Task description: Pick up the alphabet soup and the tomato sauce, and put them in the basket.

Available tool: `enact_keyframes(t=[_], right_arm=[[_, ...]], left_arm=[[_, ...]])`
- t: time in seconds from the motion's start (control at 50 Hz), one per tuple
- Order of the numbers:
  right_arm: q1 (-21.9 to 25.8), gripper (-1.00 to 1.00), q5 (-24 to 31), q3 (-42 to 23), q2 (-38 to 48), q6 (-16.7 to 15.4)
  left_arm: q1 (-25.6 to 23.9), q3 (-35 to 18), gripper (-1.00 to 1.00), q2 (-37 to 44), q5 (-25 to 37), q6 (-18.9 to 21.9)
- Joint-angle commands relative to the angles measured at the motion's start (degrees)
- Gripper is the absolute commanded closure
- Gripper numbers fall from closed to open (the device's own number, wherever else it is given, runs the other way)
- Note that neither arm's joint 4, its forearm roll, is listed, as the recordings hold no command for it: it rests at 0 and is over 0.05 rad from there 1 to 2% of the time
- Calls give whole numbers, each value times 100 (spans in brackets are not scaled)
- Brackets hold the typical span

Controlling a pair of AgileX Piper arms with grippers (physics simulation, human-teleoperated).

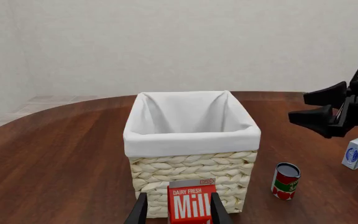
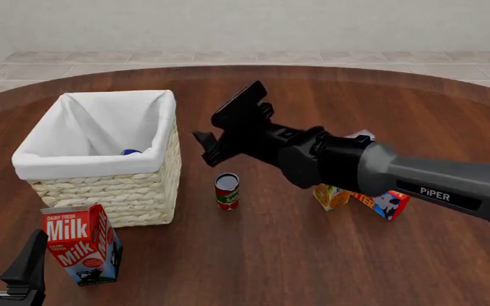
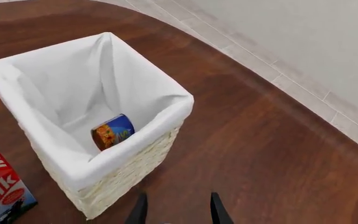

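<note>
The alphabet soup [image 3: 112, 131] lies on its side inside the basket [image 3: 135, 163], on the white liner; the front view shows only a blue sliver of it [image 2: 131, 152]. The tomato sauce [image 2: 226, 191] stands upright on the table just right of the basket [image 2: 100, 191], and it appears in the left wrist view too [image 1: 285, 181]. My right gripper [image 2: 224, 124] hangs open and empty above the table, right of the basket's rim and above the sauce can. My left gripper [image 2: 2, 261] is open and low at the near left, behind a milk carton.
A red and blue milk carton [image 2: 83, 245] stands in front of the basket, close ahead of the left fingers [image 1: 138, 210]. Two small cartons [image 2: 330, 196] [image 2: 385, 204] sit under the right arm. Bare wooden table lies beyond.
</note>
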Motion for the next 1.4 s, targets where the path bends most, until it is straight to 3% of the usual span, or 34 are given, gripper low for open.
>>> enact_keyframes(t=[0.02, 1.4], right_arm=[[-55, -100, 25, 55, 17, -17], [-122, -100, -105, 582, 331, 64]], left_arm=[[0, 0, -100, 0, 0, 0], [0, 0, -100, 0, 0, 0]])
